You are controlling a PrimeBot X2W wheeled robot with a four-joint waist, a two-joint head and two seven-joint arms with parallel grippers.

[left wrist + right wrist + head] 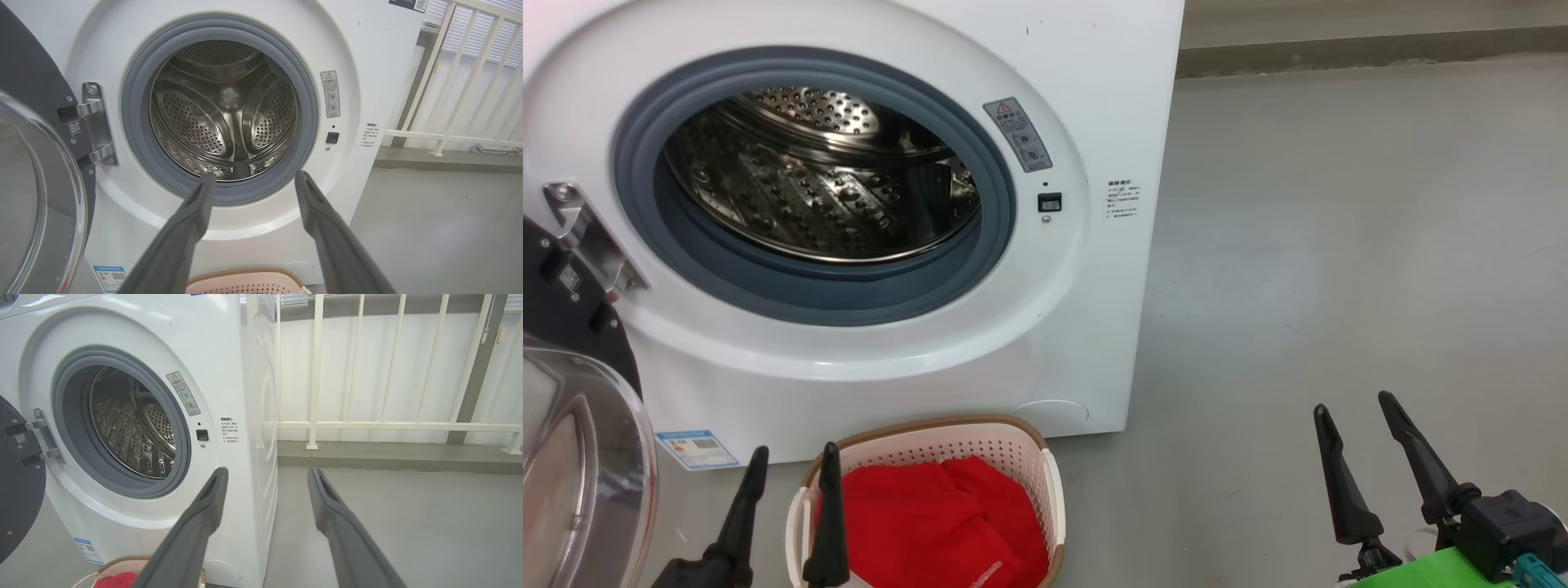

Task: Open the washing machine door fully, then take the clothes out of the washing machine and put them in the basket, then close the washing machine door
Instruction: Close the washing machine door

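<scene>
The washing machine (1078, 82) stands on the grey floor (1339, 245), its white front taking up the upper left of the head view, with a white railing (314, 375) behind its right side. The washing machine door (572, 327) is swung wide open to the left on a steel hinge (592, 237), its black rim and clear glass bowl at the left edge of the head view. Inside the grey gasket (1005, 204), the steel drum (825, 180) shows its perforated wall.

The basket (931, 445) sits on the floor just in front of the machine, below the opening. The clothes (931, 514), bright red, lie heaped inside it, with a pale strip showing near the bottom of the heap.

The left gripper (795, 451) is at the basket's left end, its fingers spread wide with nothing between them. One finger crosses the basket's rim in the head view, but whether it touches cannot be told. In its wrist view the fingers point at the lower part of the drum opening. The right gripper (1353, 404) is over bare floor to the right of the machine, well apart from the basket, also spread wide and holding nothing.

A blue label (696, 447) is on the machine's lower left front, and a grey warning sticker (1018, 135) is right of the gasket.
</scene>
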